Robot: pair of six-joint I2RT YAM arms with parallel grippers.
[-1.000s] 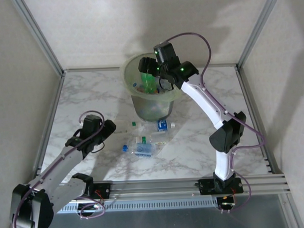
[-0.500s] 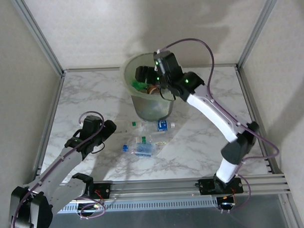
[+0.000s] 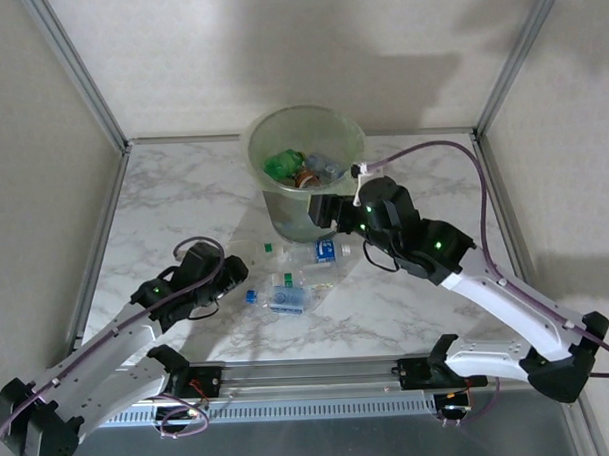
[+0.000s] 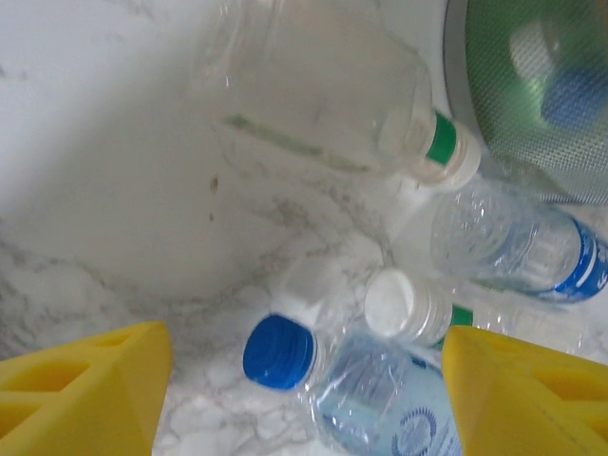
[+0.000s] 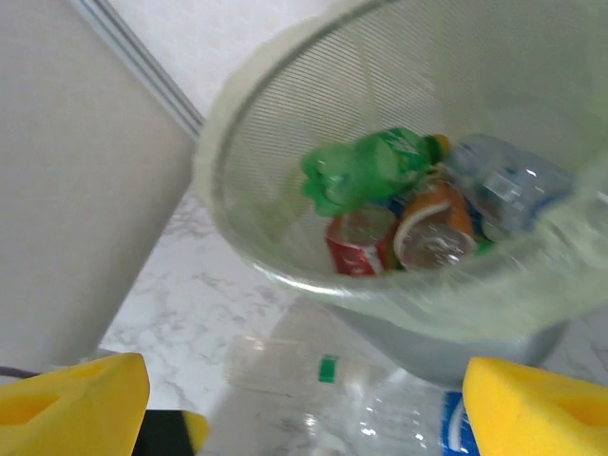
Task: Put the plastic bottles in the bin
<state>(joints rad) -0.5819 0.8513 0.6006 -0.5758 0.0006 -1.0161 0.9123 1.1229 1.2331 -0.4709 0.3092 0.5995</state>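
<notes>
Both empty and gaping, left claw (image 3: 236, 275) hangs over the leftover plastic bottles (image 3: 287, 294) bunched mid-frame on the surface (image 3: 183, 192) just below the bin (image 3: 250, 150), right claw (image 3: 324, 209) by its front wall, and they're so jammed together I bet a pinch squirts one away.

A white, grey-veined marble-patterned tabletop (image 3: 173, 193) spans the middle of the overhead view. Pale beige textured wall panels (image 3: 278, 49) enclose it at the top and both sides, joined by slanting silver aluminium frame posts (image 3: 74, 66). A ribbed silver aluminium rail (image 3: 310, 371) crosses the bottom.
</notes>
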